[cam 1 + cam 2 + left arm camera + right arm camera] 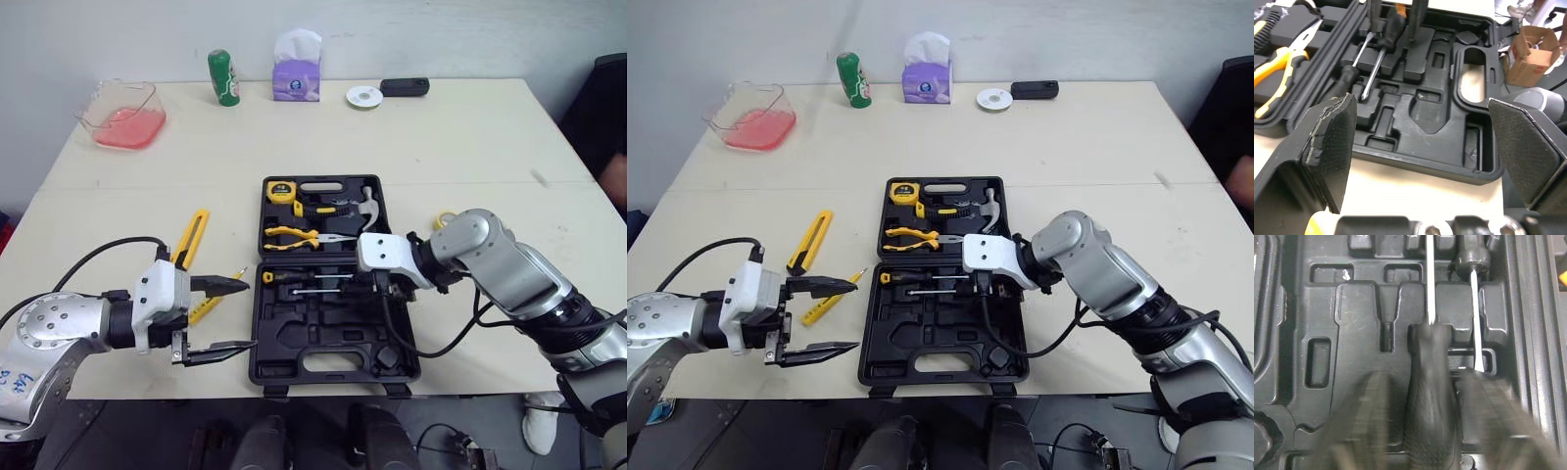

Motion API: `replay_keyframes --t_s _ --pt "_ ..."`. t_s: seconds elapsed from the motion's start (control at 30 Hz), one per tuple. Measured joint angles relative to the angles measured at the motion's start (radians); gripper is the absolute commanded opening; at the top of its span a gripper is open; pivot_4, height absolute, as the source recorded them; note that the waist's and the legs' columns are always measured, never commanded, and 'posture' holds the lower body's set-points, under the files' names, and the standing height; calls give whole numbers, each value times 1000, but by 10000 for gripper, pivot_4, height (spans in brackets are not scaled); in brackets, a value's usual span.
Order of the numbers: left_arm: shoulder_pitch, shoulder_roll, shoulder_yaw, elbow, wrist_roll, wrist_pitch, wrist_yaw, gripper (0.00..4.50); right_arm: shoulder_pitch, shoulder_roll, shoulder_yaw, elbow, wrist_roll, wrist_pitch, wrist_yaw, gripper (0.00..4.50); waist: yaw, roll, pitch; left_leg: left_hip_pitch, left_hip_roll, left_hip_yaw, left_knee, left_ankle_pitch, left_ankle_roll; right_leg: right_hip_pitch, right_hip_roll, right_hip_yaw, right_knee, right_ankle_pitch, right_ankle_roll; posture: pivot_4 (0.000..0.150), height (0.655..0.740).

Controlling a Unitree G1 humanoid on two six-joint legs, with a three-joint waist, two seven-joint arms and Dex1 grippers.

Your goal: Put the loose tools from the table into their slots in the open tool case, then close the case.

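Unclosed, part-filled black plastic tool case [333, 338] (yellow utility knife [193, 238] loose, frame left); left gripper [249, 315] jaws released, right gripper [382, 286]: opening.

My left jaws are black, same as the tool case [294, 338]. Pliers [304, 236] yellow-and-black, tape measure [281, 190] and utility knife [191, 240] yellow, counter [441, 137] cream, plus a green can [224, 77].

Cream table [470, 137], plain pale wall [441, 29] behind (evenly lit), dark floor [147, 431] below its near edge
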Motion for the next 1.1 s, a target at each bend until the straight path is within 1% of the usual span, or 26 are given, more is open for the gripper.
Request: replay_keyframes --t_s 0.17,0.3,0.4,0.47,0.57,0.6,0.63,0.67,0.7,0.73,0.8,0.83,0.97,1.1 --pt "3 0 0 0 0 -3 4 45000 -20 1 -35 49 34 -14 50 44889 -1 0 0 0 0 0 0 0 0 0 0 0 0 0 0 1500 7400" --pt "4 -2 0 0 4 -9 13 45000 -26 -7 -95 92 73 -77 105 44889 0 0 0 0 0 0 0 0 0 0 0 0 0 0 0 1500 7400" --pt "4 -11 -1 0 10 -17 20 45000 17 31 -195 157 157 -189 151 44889 0 -1 0 0 0 0 0 0 0 0 0 0 0 0 0 1500 7400" --pt "3 -14 -3 0 14 -20 21 45000 61 76 -253 204 210 -304 191 44889 0 -1 0 0 0 0 0 0 0 1 1 0 0 0 0 1500 7400" --pt "2 -15 -3 1 19 -24 21 45000 112 119 -283 271 236 -401 207 36990 -1 -1 0 0 0 1 0 0 1 1 1 -1 1 0 0 1500 7400" --pt "1 -15 -4 1 21 -25 21 45000 123 132 -292 285 240 -420 206 32793 0 -1 0 0 0 1 0 0 1 0 1 -1 1 0 0 1500 7400" --pt "-1 -15 -4 1 23 -26 21 45000 130 146 -301 298 247 -438 205 26840 0 -1 0 1 0 1 0 0 1 0 1 -1 1 0 0 1500 7400" --pt "-3 -15 -4 2 24 -27 21 45000 133 162 -309 308 256 -454 202 22701 0 -1 0 1 0 1 0 1 1 0 1 -1 1 0 0 1500 7400" --pt "-5 -15 -4 2 25 -27 20 45000 136 175 -318 312 261 -468 198 15969 -1 -1 0 1 0 1 0 1 1 0 1 -1 2 0 0 1500 7400" --pt "-7 -15 -5 3 25 -27 20 45000 138 183 -325 318 263 -476 196 13311 -1 -1 0 1 0 1 0 1 1 0 1 -1 1 0 0 1500 7400" --pt "-12 -15 -8 4 26 -28 20 45000 157 196 -336 358 258 -541 197 3352 -1 -2 0 1 0 1 0 1 1 0 1 -1 1 0 0 1500 7400" --pt "-12 -15 -8 5 26 -28 19 45000 175 199 -336 382 249 -587 201 816 0 -2 0 1 0 1 0 1 1 0 1 -1 1 0 0 1500 7400" --pt "-13 -15 -9 18 27 -28 18 45000 209 213 -323 433 214 -670 211 816 -1 -2 0 1 0 1 0 1 1 0 0 -1 2 0 0 1500 7400" --pt "-13 -15 -9 26 27 -28 18 45000 208 229 -312 470 183 -683 191 816 -3 -2 0 1 0 1 0 1 1 0 0 0 2 0 0 1500 7400"
